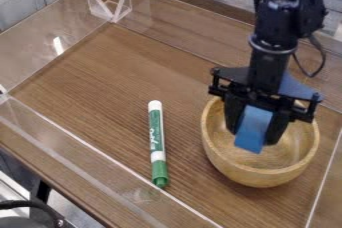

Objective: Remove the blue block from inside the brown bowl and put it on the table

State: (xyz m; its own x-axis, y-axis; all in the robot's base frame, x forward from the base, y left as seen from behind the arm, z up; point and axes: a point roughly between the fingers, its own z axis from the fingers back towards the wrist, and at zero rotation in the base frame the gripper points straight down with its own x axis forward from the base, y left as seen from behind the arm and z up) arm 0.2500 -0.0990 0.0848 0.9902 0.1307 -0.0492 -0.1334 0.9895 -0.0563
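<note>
The blue block (pixel 254 128) hangs upright between the black fingers of my gripper (pixel 255 132), which is shut on it. It is lifted above the inside of the brown bowl (pixel 262 167), its lower end near rim height and clear of the bowl's bottom. The light wooden bowl sits at the right side of the dark wood-grain table (pixel 107 82). My arm comes down from the top right, straight over the bowl.
A green-and-white marker pen (pixel 155 142) lies on the table left of the bowl. Low clear acrylic walls (pixel 60 137) run around the table's edges, with a clear bracket (pixel 107 2) at the far corner.
</note>
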